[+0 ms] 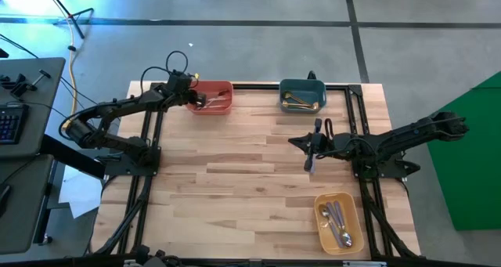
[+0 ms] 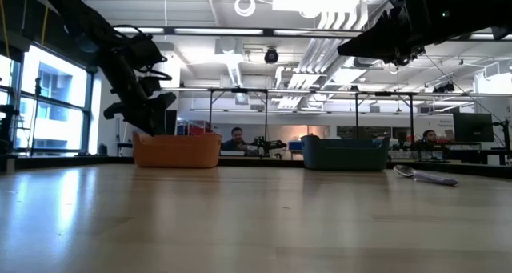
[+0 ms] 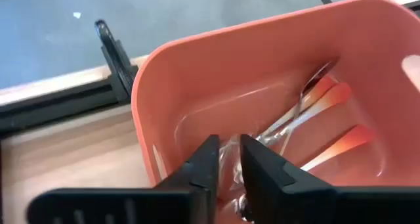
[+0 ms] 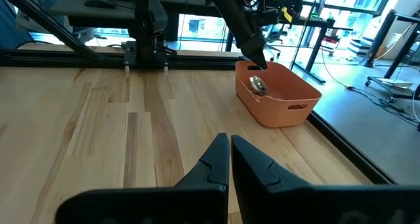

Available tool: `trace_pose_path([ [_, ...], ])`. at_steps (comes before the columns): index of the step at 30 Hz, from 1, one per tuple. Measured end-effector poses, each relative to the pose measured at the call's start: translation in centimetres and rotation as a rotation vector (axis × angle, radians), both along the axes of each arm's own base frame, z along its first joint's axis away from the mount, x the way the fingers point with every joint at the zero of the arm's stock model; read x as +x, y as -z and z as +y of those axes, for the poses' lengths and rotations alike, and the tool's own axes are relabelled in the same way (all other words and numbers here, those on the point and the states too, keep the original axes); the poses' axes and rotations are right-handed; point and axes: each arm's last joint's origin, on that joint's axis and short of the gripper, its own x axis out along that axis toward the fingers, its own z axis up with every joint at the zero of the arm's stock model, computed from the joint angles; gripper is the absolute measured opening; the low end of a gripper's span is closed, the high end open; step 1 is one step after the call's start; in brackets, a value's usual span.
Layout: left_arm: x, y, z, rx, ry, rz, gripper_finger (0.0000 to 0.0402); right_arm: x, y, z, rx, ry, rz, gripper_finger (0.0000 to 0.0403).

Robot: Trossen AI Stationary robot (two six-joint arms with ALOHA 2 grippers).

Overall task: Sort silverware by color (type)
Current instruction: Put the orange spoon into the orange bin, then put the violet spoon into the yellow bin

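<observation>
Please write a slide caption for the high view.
Left tool over coral bowl; one purple spoon remains on table.

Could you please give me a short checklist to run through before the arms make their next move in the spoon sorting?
1. Left gripper over the coral bowl: ok, its fingers hang just inside the rim with a narrow gap between them.
2. Left gripper free of any spoon: cannot tell; orange-red spoons lie in the bowl past the fingertips.
3. Right gripper empty: ok, shut on nothing above bare table.
4. Loose spoon left to sort: not ok, a purple spoon lies on the table beside the right gripper.
5. Teal bowl holds gold spoons: ok.
6. Yellow bowl holds purple spoons: ok.
</observation>
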Motion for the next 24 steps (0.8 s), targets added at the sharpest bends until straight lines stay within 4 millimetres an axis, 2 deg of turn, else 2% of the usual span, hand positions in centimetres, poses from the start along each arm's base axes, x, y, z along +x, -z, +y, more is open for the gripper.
trace_pose_path([
  [6, -0.2, -1.6, -0.6, 0.073, 0.045, -0.003, 0.0108, 0.0, 0.0, 0.0, 0.035, 0.009, -0.010, 0.0000],
  [9, -0.2, -2.6, -1.8, 0.117, 0.037, 0.044, 0.0118, -0.1, 0.1, -0.1, 0.074, 0.069, -0.019, 0.0000],
  [14, 0.9, -4.1, -5.1, 0.210, 0.070, 0.107, 0.0102, -0.3, 0.7, 0.0, 0.139, 0.168, 0.048, 0.0000],
  [20, 3.8, -5.9, -9.8, 0.344, 0.227, 0.010, 0.0078, -0.9, 0.5, 1.0, 0.240, 0.313, 0.168, 0.0000],
  [24, 5.6, -6.3, -13.1, 0.420, 0.317, -0.054, 0.0071, -2.4, 0.9, 1.5, 0.319, 0.444, 0.283, 0.0000],
])
